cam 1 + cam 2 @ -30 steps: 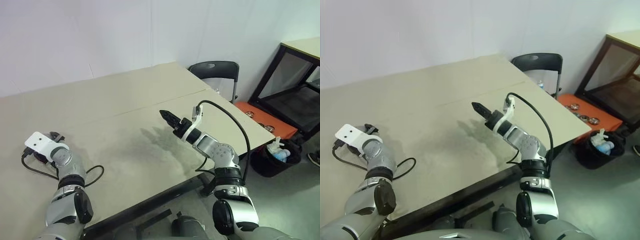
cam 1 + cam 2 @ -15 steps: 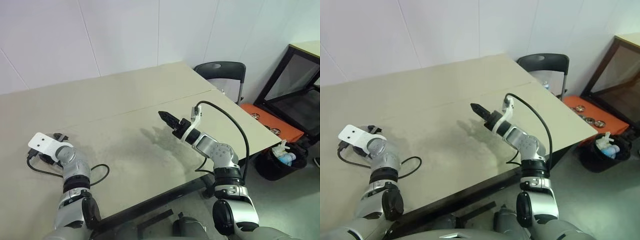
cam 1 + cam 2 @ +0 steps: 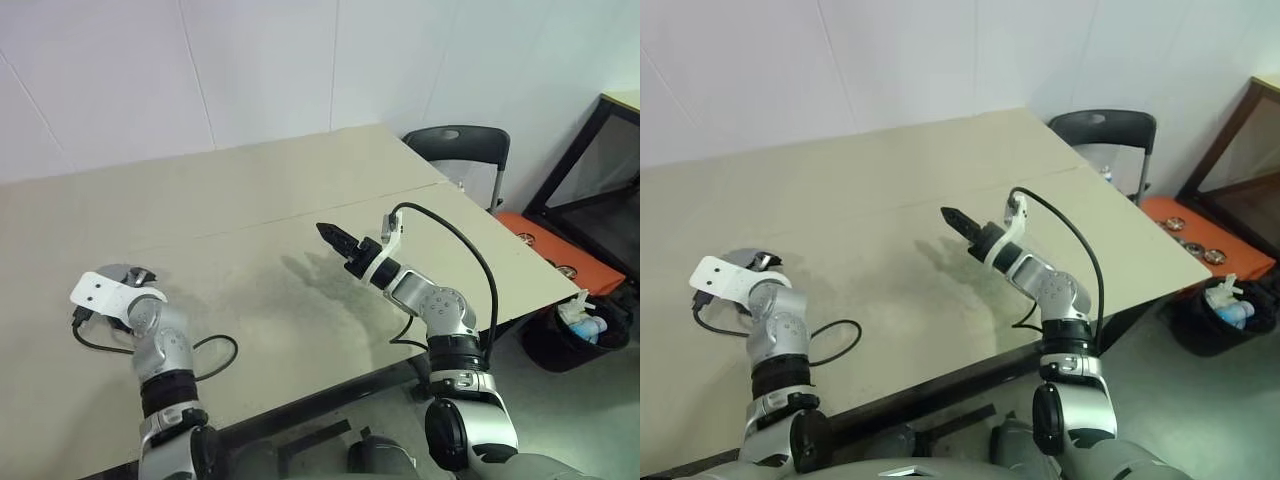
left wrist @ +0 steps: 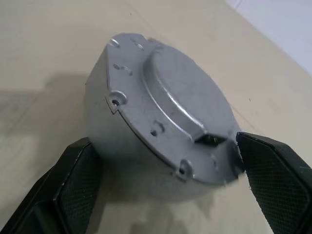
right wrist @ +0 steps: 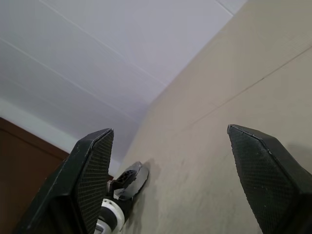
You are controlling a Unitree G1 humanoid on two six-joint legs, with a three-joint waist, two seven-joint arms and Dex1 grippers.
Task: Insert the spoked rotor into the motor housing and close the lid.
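Between the left gripper's point(image 4: 165, 195) fingers, the motor housing point(image 4: 161, 131) (grey, tilted)

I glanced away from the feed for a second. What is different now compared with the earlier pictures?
The left hand has swung inward toward the middle of the table, carrying the grey metal motor housing between its wide-set fingers; the head camera also shifted. The right hand stayed raised over the table, open and holding nothing.
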